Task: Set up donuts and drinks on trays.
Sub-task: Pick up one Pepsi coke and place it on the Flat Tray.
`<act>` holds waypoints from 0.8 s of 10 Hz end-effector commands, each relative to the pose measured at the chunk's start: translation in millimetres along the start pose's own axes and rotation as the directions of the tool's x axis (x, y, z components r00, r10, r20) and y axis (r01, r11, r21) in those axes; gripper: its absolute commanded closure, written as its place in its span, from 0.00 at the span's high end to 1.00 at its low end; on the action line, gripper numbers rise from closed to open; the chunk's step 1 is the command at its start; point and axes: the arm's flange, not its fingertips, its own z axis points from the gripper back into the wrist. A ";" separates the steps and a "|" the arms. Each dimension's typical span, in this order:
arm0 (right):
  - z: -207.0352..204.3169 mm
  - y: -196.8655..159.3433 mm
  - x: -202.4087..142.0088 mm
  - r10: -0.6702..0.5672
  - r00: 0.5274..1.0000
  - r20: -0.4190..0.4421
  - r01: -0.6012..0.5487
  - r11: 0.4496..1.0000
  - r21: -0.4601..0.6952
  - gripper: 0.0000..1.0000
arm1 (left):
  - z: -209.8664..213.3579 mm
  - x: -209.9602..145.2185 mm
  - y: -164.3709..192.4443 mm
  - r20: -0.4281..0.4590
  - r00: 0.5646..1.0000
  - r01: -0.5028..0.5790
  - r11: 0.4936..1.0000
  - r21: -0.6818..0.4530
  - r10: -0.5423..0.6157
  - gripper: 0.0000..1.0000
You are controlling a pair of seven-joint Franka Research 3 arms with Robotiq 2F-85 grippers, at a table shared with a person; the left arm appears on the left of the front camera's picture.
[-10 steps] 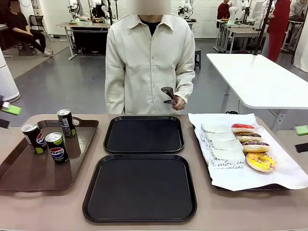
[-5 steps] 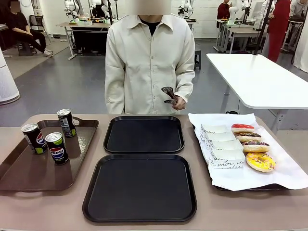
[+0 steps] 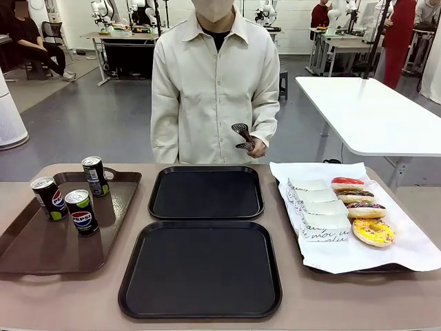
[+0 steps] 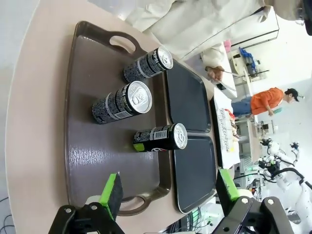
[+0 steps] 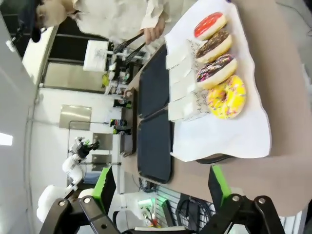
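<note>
Your left gripper (image 4: 169, 192) is released, its green pads (image 4: 111, 194) spread wide with nothing between them, and it hovers above the handle end of the brown tray (image 4: 87, 146) that lies nearest the robot. On that tray you see the three cans (image 4: 122, 102), all upright and apart from one another: one toward the far corner, two closer to the robot's side. Your right gripper (image 5: 163, 187) is likewise released and empty, and hangs over the bench (image 5: 287, 97) near the robot-side end of the paper-lined tray (image 5: 253, 126). On its white paper the donuts lie in a single row, each touching or nearly touching the next: the red-iced donut (image 5: 210, 25) farthest from the robot, then the chocolate donut (image 5: 213, 45), the sprinkled chocolate donut (image 5: 217, 69), and the yellow donut (image 5: 226, 96) nearest the robot. Just beside this row, toward the middle of the bench, the flat white boxes (image 5: 183, 83) with black script lie overlapping in a line. Between the two side trays sit the far black tray (image 3: 207, 193) and the near black tray (image 3: 201, 269), one behind the other and almost touching. Beyond the far black tray stands the person, whose hand (image 3: 256, 145) holds dark tongs (image 3: 242, 135) at waist height, apart from the bench
</note>
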 end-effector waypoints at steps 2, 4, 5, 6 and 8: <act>-1.8 -1.3 -3.9 0.007 1.000 -0.019 -0.006 0.999 0.039 1.00 | -0.2 -3.0 4.4 0.003 1.000 -0.023 1.000 -0.016 0.023 1.00; -1.8 -1.3 -3.9 0.007 1.000 -0.019 -0.006 0.999 0.039 1.00 | -0.2 -3.0 4.4 0.003 1.000 -0.023 1.000 -0.016 0.023 1.00; -1.8 -1.3 -3.9 0.007 1.000 -0.019 -0.006 0.999 0.039 1.00 | -0.2 -3.0 4.4 0.003 1.000 -0.023 1.000 -0.016 0.023 1.00; -1.8 -1.3 -3.9 0.007 1.000 -0.019 -0.006 0.999 0.039 1.00 | -0.2 -3.0 4.4 0.003 1.000 -0.023 1.000 -0.016 0.023 1.00; -1.8 -1.3 -3.9 0.007 1.000 -0.019 -0.006 0.999 0.039 1.00 | -0.2 -3.0 4.4 0.003 1.000 -0.023 1.000 -0.016 0.023 1.00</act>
